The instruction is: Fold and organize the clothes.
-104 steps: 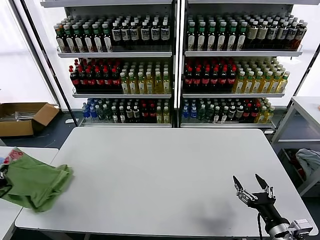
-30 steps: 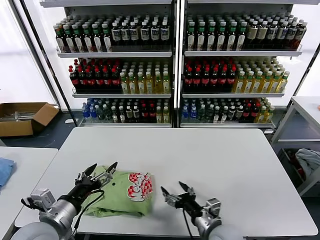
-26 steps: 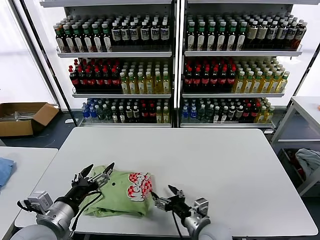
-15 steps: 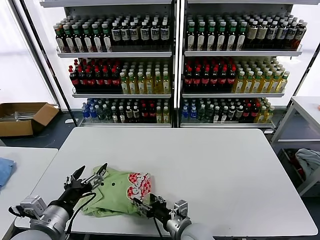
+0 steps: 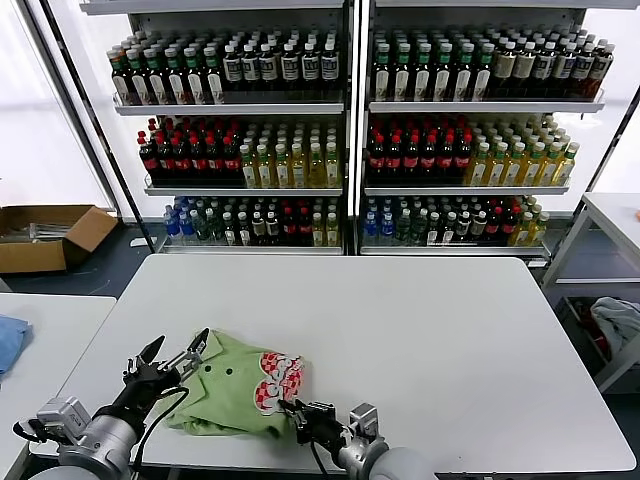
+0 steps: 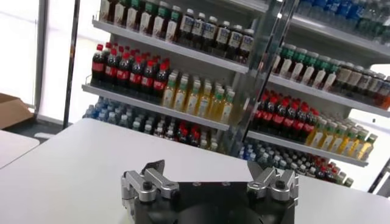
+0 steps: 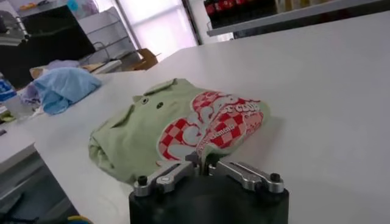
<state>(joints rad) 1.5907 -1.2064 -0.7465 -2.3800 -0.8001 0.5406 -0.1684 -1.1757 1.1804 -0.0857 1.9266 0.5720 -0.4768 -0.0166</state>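
Observation:
One of the clothes, a light green shirt point(image 5: 225, 395) with small buttons and a red-and-white checkered print point(image 5: 275, 378), lies bunched near the front edge of the white table point(image 5: 420, 330). My right gripper point(image 5: 293, 408) is at the shirt's right edge, shut on a fold of the printed fabric. In the right wrist view the shirt point(image 7: 152, 125) runs into the closed right gripper point(image 7: 202, 162). My left gripper point(image 5: 176, 350) is open at the shirt's left edge, over its collar. In its own view the left gripper point(image 6: 209, 173) holds nothing, and only bare table shows between its fingers.
Shelves of bottles point(image 5: 350, 130) stand behind the table. A side table on the left carries a blue cloth point(image 5: 8, 338), which the right wrist view shows as a blue cloth point(image 7: 64, 85) too. A cardboard box point(image 5: 45, 235) lies on the floor at the left. Another table point(image 5: 615, 215) stands at the right.
My right gripper slid left to the shirt's right edge and shut on the printed fold, bunching it. My left gripper opened, then drifted slightly left.

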